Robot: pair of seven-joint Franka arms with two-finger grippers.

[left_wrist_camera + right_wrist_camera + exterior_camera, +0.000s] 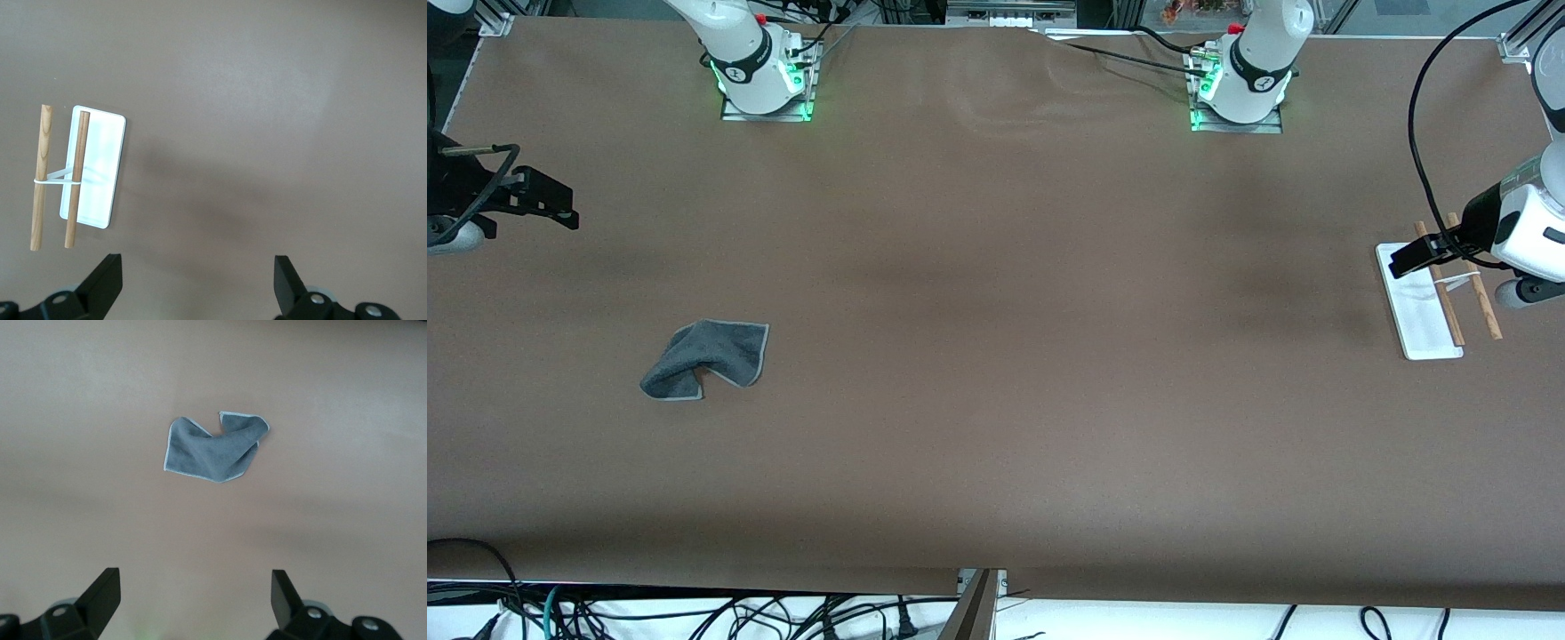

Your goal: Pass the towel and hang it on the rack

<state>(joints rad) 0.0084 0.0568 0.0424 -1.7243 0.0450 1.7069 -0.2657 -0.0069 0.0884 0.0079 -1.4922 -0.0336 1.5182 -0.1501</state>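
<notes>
The towel (704, 360) lies crumpled on the brown table (996, 356), toward the right arm's end and nearer to the front camera than the arm bases. It is dark grey with a lighter edging, and one corner is folded over. In the right wrist view the towel (213, 450) lies alone, touching nothing.

The right gripper (547, 203) hangs in the air over the table top at its own end, well apart from the towel. Its fingers (100, 593) are spread wide and hold nothing.

The rack (1427, 307) stands at the left arm's end, with a white base and two wooden rods. The left gripper (1414, 258) hangs over the rack. Its fingers (107, 280) are also wide apart, with nothing between them.
</notes>
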